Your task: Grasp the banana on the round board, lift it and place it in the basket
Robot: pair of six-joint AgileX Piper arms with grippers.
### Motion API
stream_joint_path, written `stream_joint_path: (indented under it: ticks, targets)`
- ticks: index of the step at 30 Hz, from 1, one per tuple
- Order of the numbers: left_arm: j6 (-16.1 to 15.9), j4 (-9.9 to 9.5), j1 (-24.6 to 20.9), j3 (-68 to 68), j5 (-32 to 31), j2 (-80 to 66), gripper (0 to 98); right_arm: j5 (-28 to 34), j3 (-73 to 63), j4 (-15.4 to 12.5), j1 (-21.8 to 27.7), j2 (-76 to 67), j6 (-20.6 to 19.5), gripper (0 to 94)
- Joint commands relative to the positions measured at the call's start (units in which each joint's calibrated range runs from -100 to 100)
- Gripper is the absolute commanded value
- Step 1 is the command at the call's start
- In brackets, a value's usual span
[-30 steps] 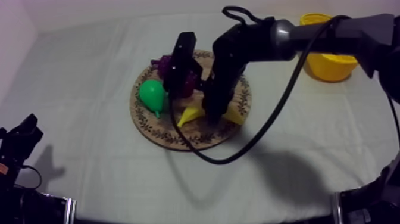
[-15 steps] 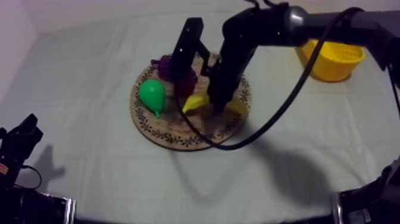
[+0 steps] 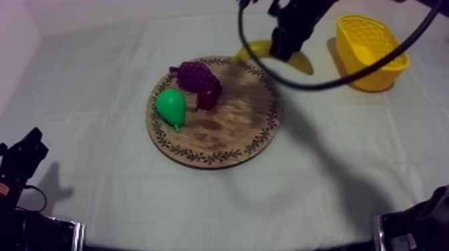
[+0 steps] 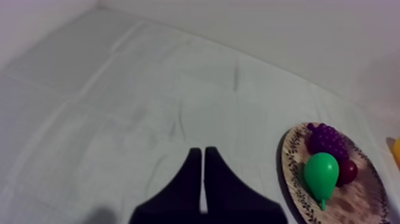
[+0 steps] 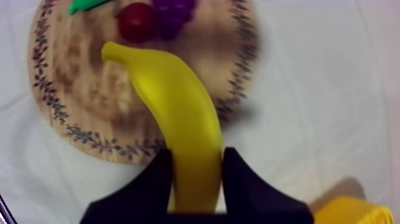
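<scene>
right gripper (image 3: 282,51) clamped on banana (image 5: 178,101) | banana held off the round wooden board (image 3: 227,137), between its far rim and yellow basket (image 3: 371,52) | pear (image 3: 172,107), grapes (image 3: 195,73), small red fruit (image 3: 208,99) on board | left gripper (image 4: 203,156) fingers together, empty, low at its own side

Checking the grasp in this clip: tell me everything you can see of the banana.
The banana is a smooth, plain yellow toy, curved and tapering to a blunt tip. It is off the wooden board and in the air, clamped on both sides by the right gripper. In the top view it hangs by the board's far rim, short of the yellow basket.
</scene>
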Motion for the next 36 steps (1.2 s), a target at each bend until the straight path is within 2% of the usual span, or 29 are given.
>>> stream_joint_path:
  ticks: [1, 12, 22, 28, 36]
  targets:
    - [0.0, -0.01, 0.0, 0.0, 0.0, 0.0, 0.1, 0.3, -1.1, 0.2, 2.9, -0.8, -0.2, 21.6]
    - [0.0, -0.01, 0.0, 0.0, 0.0, 0.0, 0.1, 2.8, -7.3, 1.0, 13.6, -1.8, -0.3, 21.6]
    - [0.0, -0.01, 0.0, 0.0, 0.0, 0.0, 0.1, 1.5, -10.6, 1.6, 21.1, 1.3, -1.0, 21.8]
    - [0.0, -0.01, 0.0, 0.0, 0.0, 0.0, 0.1, 1.2, -12.9, 1.6, 24.1, 4.1, -1.1, 22.0]
    - [0.0, -0.01, 0.0, 0.0, 0.0, 0.0, 0.1, 1.4, -13.9, 1.8, 25.8, 6.9, -1.2, 21.4]
